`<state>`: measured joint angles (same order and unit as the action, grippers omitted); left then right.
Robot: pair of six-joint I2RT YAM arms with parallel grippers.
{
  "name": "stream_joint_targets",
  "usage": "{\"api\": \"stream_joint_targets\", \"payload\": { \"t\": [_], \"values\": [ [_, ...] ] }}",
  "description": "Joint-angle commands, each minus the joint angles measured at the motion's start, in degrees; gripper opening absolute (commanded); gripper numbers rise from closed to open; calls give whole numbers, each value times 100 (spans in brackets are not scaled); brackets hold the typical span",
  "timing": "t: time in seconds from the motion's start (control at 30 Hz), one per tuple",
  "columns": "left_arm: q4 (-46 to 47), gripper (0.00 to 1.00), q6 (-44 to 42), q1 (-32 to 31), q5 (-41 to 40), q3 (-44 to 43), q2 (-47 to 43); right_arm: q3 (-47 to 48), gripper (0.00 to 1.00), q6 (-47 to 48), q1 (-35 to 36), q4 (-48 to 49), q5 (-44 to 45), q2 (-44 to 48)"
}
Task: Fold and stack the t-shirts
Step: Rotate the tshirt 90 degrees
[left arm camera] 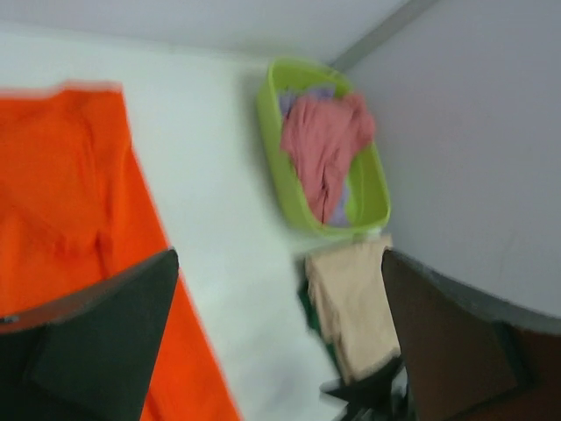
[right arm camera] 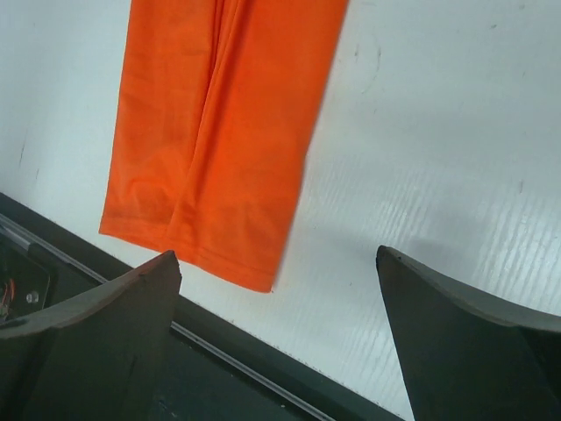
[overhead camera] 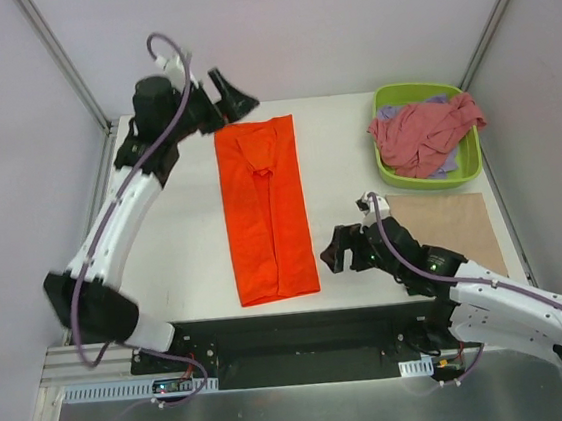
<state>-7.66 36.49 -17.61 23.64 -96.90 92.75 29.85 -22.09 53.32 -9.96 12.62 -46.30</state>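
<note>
Orange t-shirt (overhead camera: 266, 212) in a long folded strip (flat on the table (overhead camera: 189, 245)), left gripper (left arm camera: 276, 263) apart, right gripper (right arm camera: 279, 259) apart

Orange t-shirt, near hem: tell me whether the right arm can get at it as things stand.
Probably yes. The right tool stands open just beside the orange t-shirt at its near right corner, with only bare table between them and nothing lying across the hem.

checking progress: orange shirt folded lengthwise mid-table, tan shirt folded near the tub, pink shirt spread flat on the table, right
Not quite: the pink shirt lies crumpled inside the lime-green tub, as the top external view shows. The rest stands.
</note>
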Motion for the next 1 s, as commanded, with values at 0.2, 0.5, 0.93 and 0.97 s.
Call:
{"api": "stream_joint_targets", "payload": {
  "t": [0.2,0.5,0.93,0.97],
  "values": [
    [-876,99,392,-1051,-1810,6022,-3841,565,96,460,397,-410,-1089,-1062],
    [-1668,97,1185,-1833,-1608,7264,-4662,1128,96,126,899,-586,-454,-2268],
    [-1888,64,1343,-2704,-2204,7124,-3510,1234,96,-287,899,-841,-260,-2822],
    [-1897,64,1334,-2696,-2319,7124,-3475,1234,96,-279,899,-833,-286,-2840]
  ]
}}
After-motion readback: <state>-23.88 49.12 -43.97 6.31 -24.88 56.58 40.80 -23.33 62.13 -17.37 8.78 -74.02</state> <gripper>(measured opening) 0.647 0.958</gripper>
